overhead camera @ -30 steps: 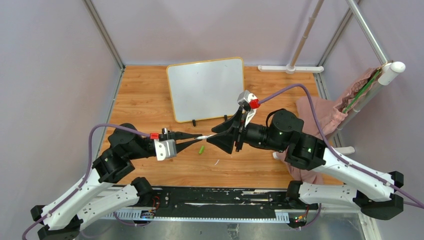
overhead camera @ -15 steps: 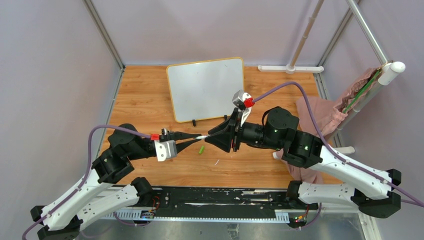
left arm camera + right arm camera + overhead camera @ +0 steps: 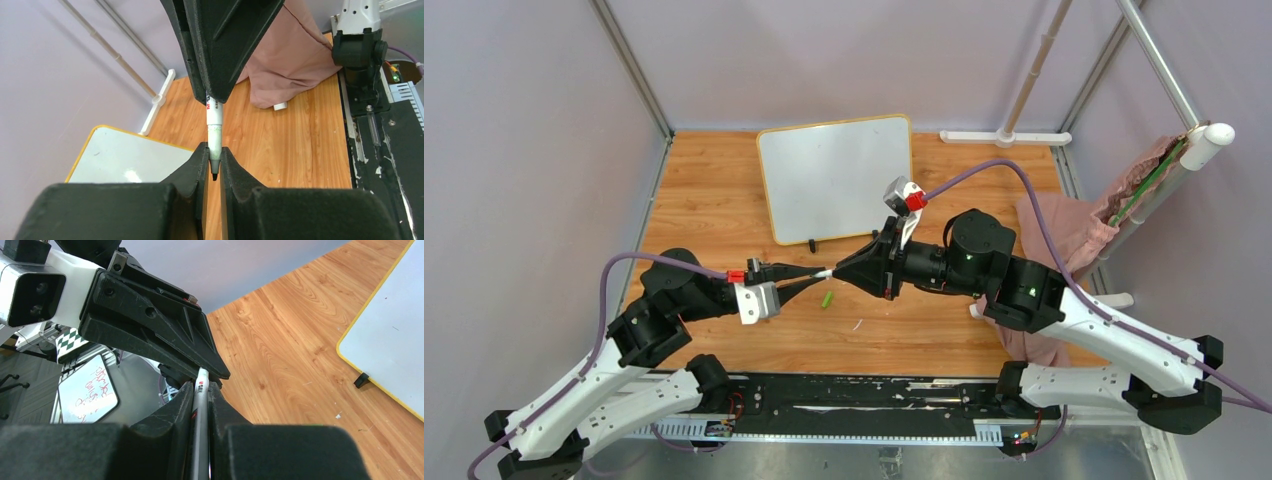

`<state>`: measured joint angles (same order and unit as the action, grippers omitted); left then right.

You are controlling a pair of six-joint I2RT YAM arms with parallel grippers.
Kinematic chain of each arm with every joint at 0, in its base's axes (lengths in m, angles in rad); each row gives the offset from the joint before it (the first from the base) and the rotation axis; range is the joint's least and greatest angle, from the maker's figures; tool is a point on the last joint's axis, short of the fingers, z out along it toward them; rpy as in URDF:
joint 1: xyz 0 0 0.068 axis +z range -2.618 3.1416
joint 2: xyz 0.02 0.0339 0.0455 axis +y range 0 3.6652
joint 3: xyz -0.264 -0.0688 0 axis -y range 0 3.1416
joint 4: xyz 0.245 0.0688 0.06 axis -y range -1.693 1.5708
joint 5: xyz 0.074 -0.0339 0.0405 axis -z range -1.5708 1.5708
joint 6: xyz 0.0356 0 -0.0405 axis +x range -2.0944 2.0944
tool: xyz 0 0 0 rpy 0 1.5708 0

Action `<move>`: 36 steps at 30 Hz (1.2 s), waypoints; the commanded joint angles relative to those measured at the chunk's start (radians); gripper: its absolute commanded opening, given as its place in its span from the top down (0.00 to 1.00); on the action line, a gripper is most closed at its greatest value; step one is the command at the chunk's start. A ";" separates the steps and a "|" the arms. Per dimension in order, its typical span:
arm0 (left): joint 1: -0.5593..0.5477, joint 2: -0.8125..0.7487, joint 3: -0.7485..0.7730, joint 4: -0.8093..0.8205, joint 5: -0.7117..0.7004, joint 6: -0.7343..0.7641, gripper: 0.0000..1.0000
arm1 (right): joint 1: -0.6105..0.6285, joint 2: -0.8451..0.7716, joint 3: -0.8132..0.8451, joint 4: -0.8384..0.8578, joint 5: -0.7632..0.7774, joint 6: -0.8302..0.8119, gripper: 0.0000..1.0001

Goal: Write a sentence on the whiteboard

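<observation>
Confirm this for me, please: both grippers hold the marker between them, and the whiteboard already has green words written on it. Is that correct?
Not quite. The left gripper and the right gripper do hold the marker between them, but the whiteboard has no green words on it. The top external view shows its surface blank.

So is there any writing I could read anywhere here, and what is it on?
On the marker: red print on the barrel, too small to read.
On a small board in the background, right wrist view: red handwriting, too blurred to read.
On the whiteboard: no writing visible.
</observation>
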<state>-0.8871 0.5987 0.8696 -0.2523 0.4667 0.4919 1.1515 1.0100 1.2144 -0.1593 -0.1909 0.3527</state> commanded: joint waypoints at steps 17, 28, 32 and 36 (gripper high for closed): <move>-0.013 -0.075 -0.069 0.115 -0.226 -0.063 0.00 | -0.007 -0.090 -0.030 0.005 0.108 -0.020 1.00; 0.016 -0.123 -0.234 0.270 -0.851 -0.375 0.00 | -0.007 -0.304 -0.277 0.094 0.665 -0.220 1.00; 0.308 0.018 -0.171 0.188 -0.619 -0.687 0.00 | -0.007 -0.329 -0.321 0.079 0.677 -0.244 1.00; 0.559 0.121 -0.201 0.303 -0.409 -0.991 0.00 | -0.007 -0.352 -0.352 0.070 0.655 -0.249 1.00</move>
<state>-0.4702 0.6445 0.6743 -0.0395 -0.0990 -0.1326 1.1507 0.6834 0.8883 -0.1051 0.4202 0.1452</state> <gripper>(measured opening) 0.997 0.170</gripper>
